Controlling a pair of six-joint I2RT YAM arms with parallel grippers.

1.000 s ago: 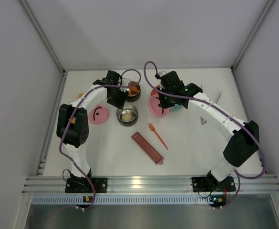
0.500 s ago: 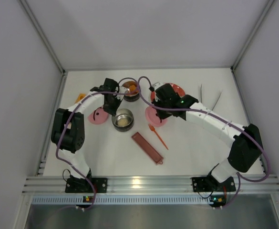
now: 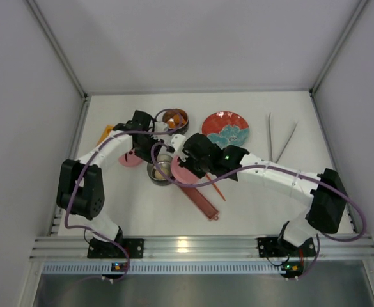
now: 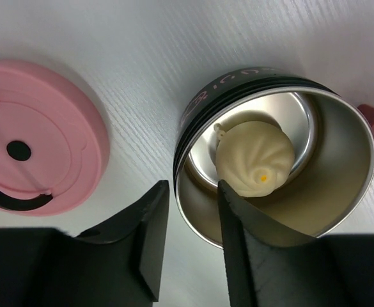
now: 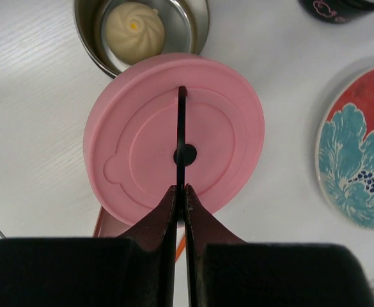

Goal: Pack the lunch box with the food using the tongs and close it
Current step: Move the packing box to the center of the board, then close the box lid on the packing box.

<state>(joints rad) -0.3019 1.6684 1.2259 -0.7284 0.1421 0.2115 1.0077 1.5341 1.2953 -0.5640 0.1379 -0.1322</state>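
One steel tin (image 4: 340, 185) of the lunch box holds a pale round ball (image 4: 254, 158) of food. My left gripper (image 4: 192, 188) is open astride its near rim, one finger (image 4: 149, 224) outside the wall and the other inside. My right gripper (image 5: 181, 192) is shut on the black handle of a pink lid (image 5: 225, 121), held just beside that tin (image 5: 193, 25). The second tin (image 3: 175, 119), with orange-brown chunks in it, stands farther back. The other pink lid (image 4: 39, 153) lies flat to the left. The silver tongs (image 3: 279, 137) lie at the far right, untouched.
A red-and-blue patterned plate (image 3: 225, 129) sits behind the right arm. A dark-red tray (image 3: 202, 203) and an orange fork (image 3: 217, 190) lie in front of the tins. A flat orange bar (image 3: 105, 134) rests by the left wall.
The right arm has carried the pink lid leftward from the plate to the tin with the ball. The left gripper and that tin have shifted a little nearer and to the left.
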